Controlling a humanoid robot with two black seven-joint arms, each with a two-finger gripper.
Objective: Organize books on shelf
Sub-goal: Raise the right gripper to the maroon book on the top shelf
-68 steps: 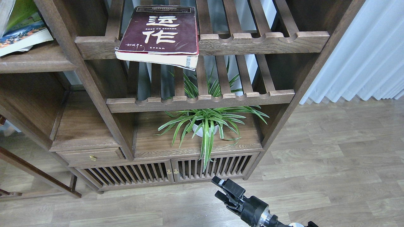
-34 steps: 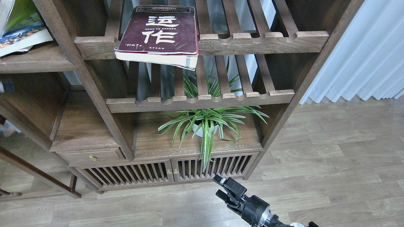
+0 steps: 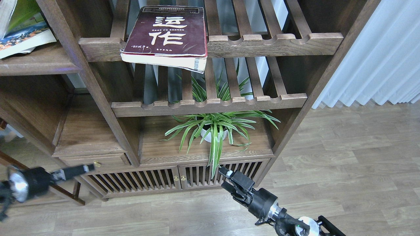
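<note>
The large maroon book (image 3: pixel 167 36) with white Chinese characters lies flat on the upper slatted rack, its front edge overhanging the notched rail. The yellow-green book (image 3: pixel 24 11) and the colourful-picture book (image 3: pixel 23 36) rest on the solid dark-brown shelf (image 3: pixel 39 64) at the top left, both cut off by the frame edge. My left gripper (image 3: pixel 87 168) comes in low at the left, blurred and edge-on, in front of the small drawer. My right gripper (image 3: pixel 225 179) is low at centre, before the cabinet doors, fingers (image 3: pixel 237 178) apart and empty. Both are far below the books.
A second slatted rack (image 3: pixel 210 105) sits under the first. A potted spider plant (image 3: pixel 213 131) stands on the board below it, leaves hanging over the slatted doors (image 3: pixel 177 178). A small drawer (image 3: pixel 98 160) is at lower left. Wood floor and a white curtain (image 3: pixel 377 59) are to the right.
My left arm has come into view at the lower left, moving fast. My right gripper has risen and moved slightly toward the cabinet doors. The books have not moved.
</note>
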